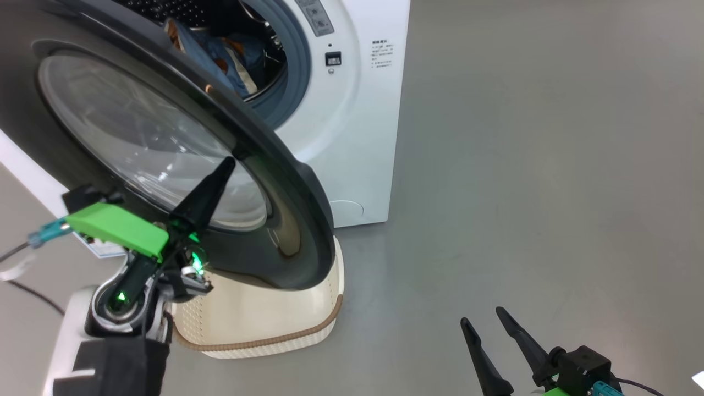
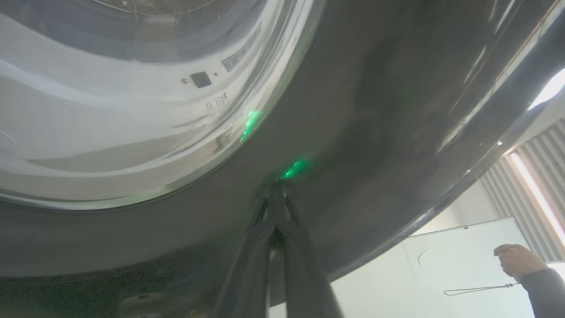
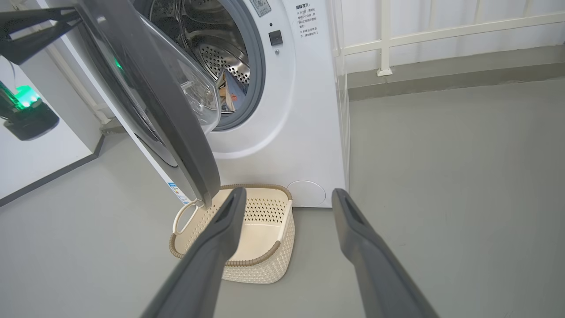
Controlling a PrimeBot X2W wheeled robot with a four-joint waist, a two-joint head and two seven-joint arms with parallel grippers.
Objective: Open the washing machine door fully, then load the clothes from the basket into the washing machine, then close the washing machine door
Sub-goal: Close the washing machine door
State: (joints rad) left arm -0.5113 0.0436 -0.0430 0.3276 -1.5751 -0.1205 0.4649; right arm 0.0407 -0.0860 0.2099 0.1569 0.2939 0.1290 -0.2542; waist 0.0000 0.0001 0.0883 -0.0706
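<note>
Left gripper: nearest, at 8 o'clock in the head view. Its fingers are clenched together on nothing and point toward 1 o'clock, tip against the door's dark ring just outside the glass.
Washing machine: one, white, at 12 o'clock, standing upright on the grey floor.
Washing machine door: one, part-way open and hinged on the left. Its outer face is turned to the left gripper and the glass bowl bulges toward the drum. In the right wrist view it is nearly edge-on, running from 11 o'clock down to the centre.
In the way: the door stands between the left gripper and the drum mouth. Its lower edge hangs over the basket.
Basket: one, on the floor at 6 o'clock, close to the washer's front. One handle is at its 9 o'clock end.
Clothes: one blue bundle inside the drum, low against the gasket.
Right gripper: at 5 o'clock, fingers spread and released, pointing to 11 o'clock, well apart from the basket.
Person's hand: one, at 4 o'clock in the left wrist view, beyond the door's rim.
</note>
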